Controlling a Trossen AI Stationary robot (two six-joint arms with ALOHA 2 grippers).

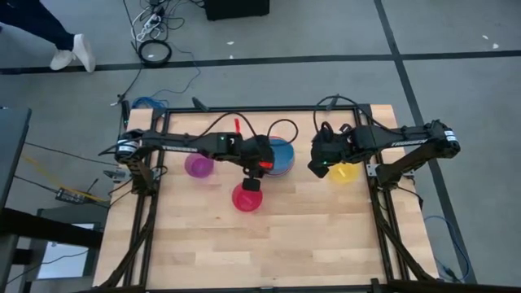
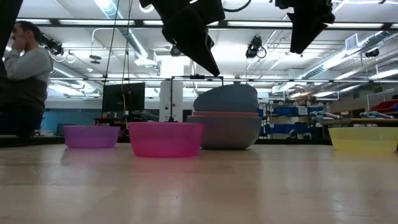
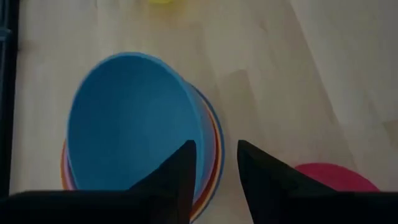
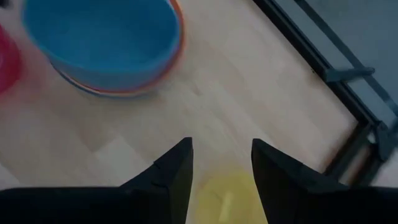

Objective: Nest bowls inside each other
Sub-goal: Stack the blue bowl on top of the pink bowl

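Note:
A blue bowl [image 3: 127,118] sits tilted in a stack of bowls [image 1: 281,155] at the table's middle far side; orange and red rims [image 3: 214,155] show under it. My left gripper [image 3: 216,163] hovers open just above the stack's near rim, touching nothing. A pink bowl [image 1: 247,198] stands nearer the front and a purple bowl [image 1: 198,166] to the left, each on its base. My right gripper [image 4: 221,155] hangs open above the yellow bowl [image 4: 229,194] at the right.
A black metal frame [image 1: 378,187] runs along the table's left, right and far edges. Bare wood lies across the table's near half [image 1: 260,244]. A person [image 2: 25,74] stands beyond the table, at the left in the low view.

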